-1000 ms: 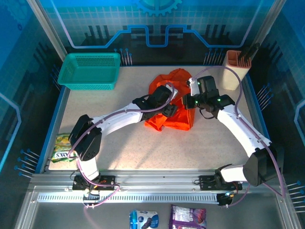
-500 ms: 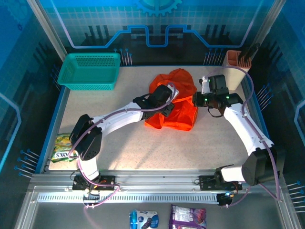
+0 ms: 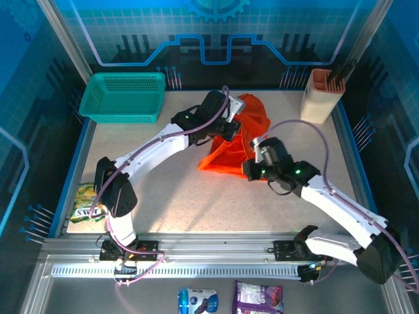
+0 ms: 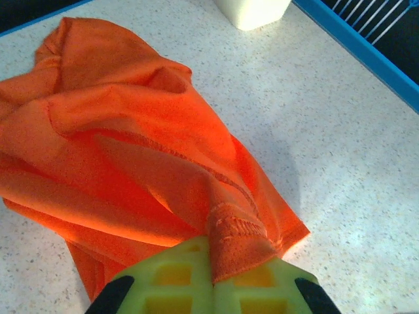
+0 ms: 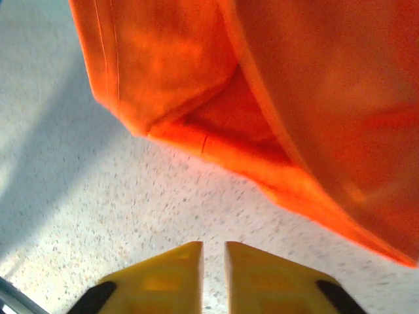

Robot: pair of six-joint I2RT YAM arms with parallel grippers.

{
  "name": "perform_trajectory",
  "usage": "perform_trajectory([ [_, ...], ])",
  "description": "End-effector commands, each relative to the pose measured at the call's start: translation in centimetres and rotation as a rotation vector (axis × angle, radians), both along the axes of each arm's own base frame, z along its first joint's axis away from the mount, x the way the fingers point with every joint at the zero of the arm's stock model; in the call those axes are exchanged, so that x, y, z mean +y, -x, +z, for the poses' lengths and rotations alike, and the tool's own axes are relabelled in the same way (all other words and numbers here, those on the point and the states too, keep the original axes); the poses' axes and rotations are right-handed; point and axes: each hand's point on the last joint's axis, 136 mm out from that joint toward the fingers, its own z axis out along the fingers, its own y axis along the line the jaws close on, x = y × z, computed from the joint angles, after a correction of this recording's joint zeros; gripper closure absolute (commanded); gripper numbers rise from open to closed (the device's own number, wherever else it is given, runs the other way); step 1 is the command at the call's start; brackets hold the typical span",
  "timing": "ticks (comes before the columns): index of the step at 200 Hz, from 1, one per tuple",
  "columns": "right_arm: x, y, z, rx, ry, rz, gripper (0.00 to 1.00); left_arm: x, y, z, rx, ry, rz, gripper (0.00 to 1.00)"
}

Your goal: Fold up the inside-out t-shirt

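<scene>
The bright orange-red t-shirt (image 3: 241,142) lies crumpled at the table's middle back, its far part drawn up. My left gripper (image 3: 230,127) sits over the shirt's far left side. In the left wrist view that gripper (image 4: 215,265) is shut on a stitched hem fold of the t-shirt (image 4: 131,137), which spreads out beyond the fingers. My right gripper (image 3: 249,171) is well above the shirt's near right edge. Seen from the right wrist, the right gripper (image 5: 213,254) is slightly open with nothing in it, just short of the t-shirt (image 5: 275,85) edge.
A teal mesh basket (image 3: 124,97) stands at the back left. A beige holder (image 3: 321,95) stands at the back right, seen also as a white container (image 4: 253,10). A snack packet (image 3: 85,203) lies at the left edge. The blue table rim (image 4: 373,59) is close by.
My left gripper has moved toward the back with the shirt's hem, pulling the cloth up. My right arm has swung from the shirt's right side to its near edge.
</scene>
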Motion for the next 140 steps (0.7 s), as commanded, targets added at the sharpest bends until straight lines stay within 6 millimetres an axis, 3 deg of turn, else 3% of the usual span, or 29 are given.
perform_trajectory([
  [1,3.0,-1.2,-1.4,-0.081,-0.008,0.004,0.93,-0.5,1.2,1.4,0.048,0.037,-0.036,1.00],
  [38,6.4,-3.3,-6.2,-0.072,0.034,0.040,1.00,0.0,2.4,3.5,0.041,0.076,-0.051,1.00],
  [63,5.9,-6.6,-8.4,-0.029,0.029,-0.048,1.00,0.7,3.5,4.3,0.047,0.092,-0.052,1.00],
  [90,3.6,-10.8,-8.7,-0.042,-0.033,-0.182,1.00,0.9,4.7,4.4,0.070,0.108,-0.062,1.00],
  [109,2.1,-12.7,-9.1,-0.039,-0.046,-0.227,0.99,0.6,5.5,4.7,0.087,0.129,-0.082,1.00],
  [114,2.3,-13.9,-7.9,-0.063,-0.071,-0.234,0.99,0.5,5.8,4.9,0.091,0.133,-0.089,1.00],
  [140,1.0,-16.7,-6.6,-0.094,-0.093,-0.280,0.91,-0.2,7.2,5.6,0.095,0.139,-0.122,1.00],
])
